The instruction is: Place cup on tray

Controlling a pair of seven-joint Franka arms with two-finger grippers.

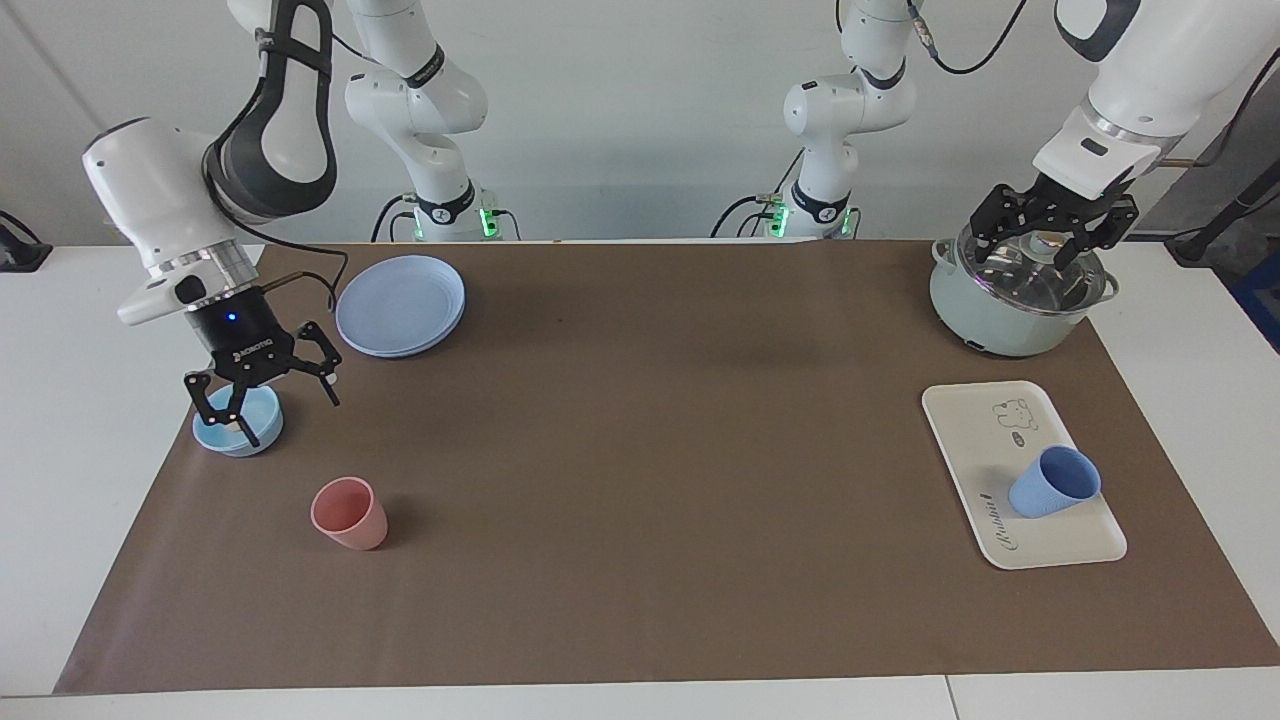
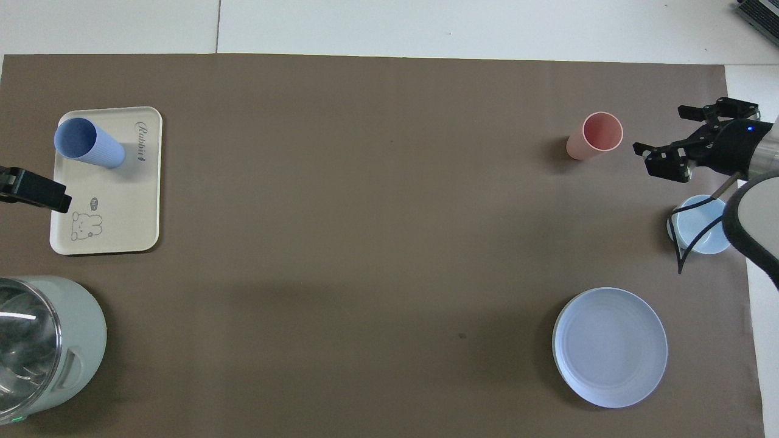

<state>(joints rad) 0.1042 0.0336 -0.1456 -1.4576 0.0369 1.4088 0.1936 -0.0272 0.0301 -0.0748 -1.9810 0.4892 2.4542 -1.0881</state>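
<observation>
The periwinkle-blue cup [image 1: 1055, 482] stands upright on the cream-white tray [image 1: 985, 440], on the half of the tray farther from the robots, next to the cursive lettering. No gripper touches it. It also shows in the overhead view [image 2: 88, 143], on the tray [image 2: 122, 201]. My left gripper [image 1: 1050, 235] is open and empty, high up near the tray. In the overhead view only one of its fingers [image 2: 33, 190] shows. My right gripper [image 1: 265, 410] is open and empty, high up near the pink cup; it also shows in the overhead view [image 2: 660, 131].
A pale green pot [image 1: 1000, 310] with a glass lid stands nearer to the robots than the tray. At the right arm's end are a light-blue bowl [image 1: 235, 425], a pink cup [image 1: 350, 512] and a round blue-lilac plate [image 1: 400, 305]. A brown mat [image 1: 640, 450] covers the table.
</observation>
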